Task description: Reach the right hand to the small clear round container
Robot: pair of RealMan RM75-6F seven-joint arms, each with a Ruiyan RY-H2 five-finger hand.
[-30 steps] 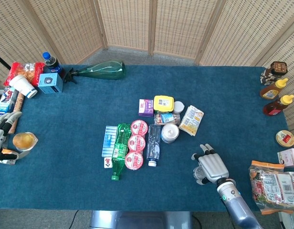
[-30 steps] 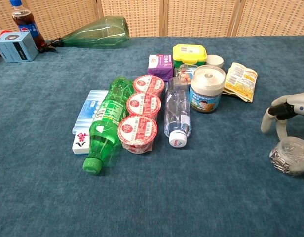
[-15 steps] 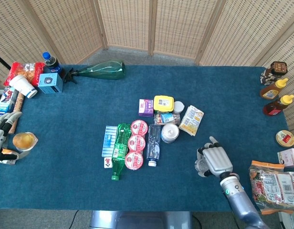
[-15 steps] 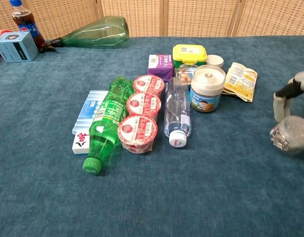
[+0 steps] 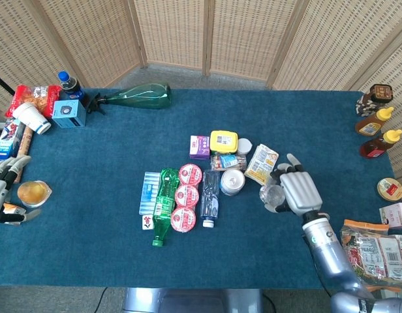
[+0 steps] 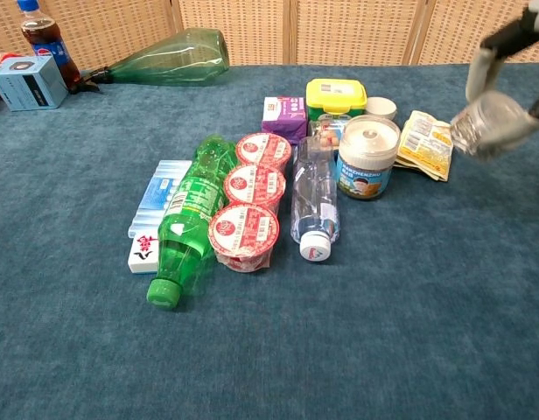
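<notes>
The small clear round container (image 5: 273, 195) hangs above the blue table, gripped in my right hand (image 5: 297, 191), just right of the middle cluster of items. In the chest view the container (image 6: 493, 127) shows lifted at the upper right, with the fingers (image 6: 506, 39) of that hand curled over its top. My left hand (image 5: 2, 186) is held above the table's far left edge, fingers apart and holding nothing, beside a small amber-filled cup (image 5: 33, 193).
The middle cluster holds a green bottle (image 5: 164, 205), three red-lidded cups (image 5: 186, 195), a clear water bottle (image 5: 210, 199), a white-lidded tub (image 5: 232, 182), a yellow box (image 5: 224, 141) and a snack packet (image 5: 262, 164). Sauce bottles (image 5: 377, 134) and packets (image 5: 374, 251) line the right edge.
My right hand closed on the clear container, lifted it off the table and carried it up and away from me, toward the snack packet. The left hand stayed still.
</notes>
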